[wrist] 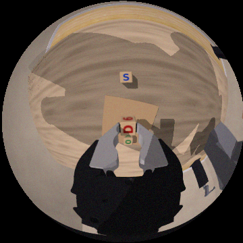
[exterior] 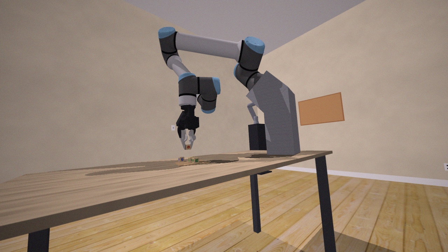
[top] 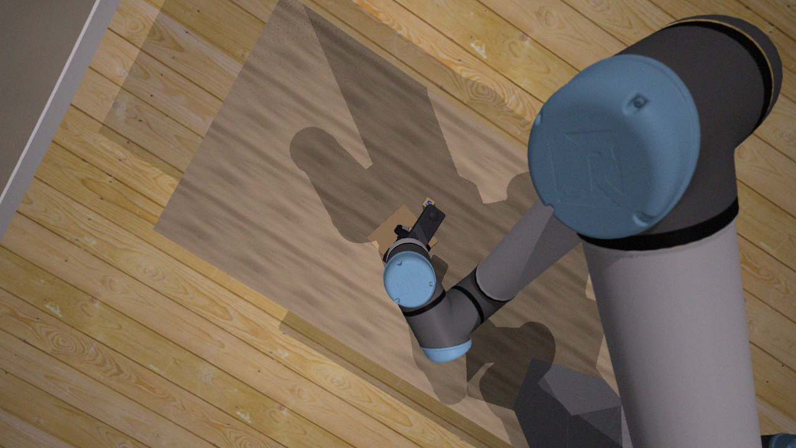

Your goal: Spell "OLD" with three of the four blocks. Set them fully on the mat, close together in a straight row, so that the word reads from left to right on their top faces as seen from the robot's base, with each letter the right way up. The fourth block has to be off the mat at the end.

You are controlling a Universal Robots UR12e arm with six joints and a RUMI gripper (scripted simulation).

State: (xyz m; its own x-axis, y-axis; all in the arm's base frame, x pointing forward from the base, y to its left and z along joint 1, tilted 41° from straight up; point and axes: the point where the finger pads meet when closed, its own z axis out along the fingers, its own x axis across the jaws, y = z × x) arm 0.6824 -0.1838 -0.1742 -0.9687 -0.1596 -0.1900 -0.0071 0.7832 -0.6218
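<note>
My gripper (exterior: pixel 188 147) (wrist: pixel 127 123) is shut on the D block (exterior: pixel 188 147) (wrist: pixel 127 128), with a red D on top and a red side mark, and holds it in the air above the tan mat (top: pixel 387 229) (wrist: pixel 113 107). The O block (wrist: pixel 128 142), green-lettered, sits on the mat below it. The L block is almost wholly hidden behind the D block in the wrist view. The exterior view shows two green-marked blocks close together; their top letters cannot be read there. The blue S block (top: pixel 428 202) (exterior: pixel 181 159) (wrist: pixel 125 77) stands off the mat.
The wooden table (top: pixel 233 189) (exterior: pixel 125 184) surrounds the mat. The grey robot pedestal (top: pixel 573 389) (exterior: pixel 281 125) stands at one table end. The arm and gripper body cover the lettered blocks on the mat in the top view.
</note>
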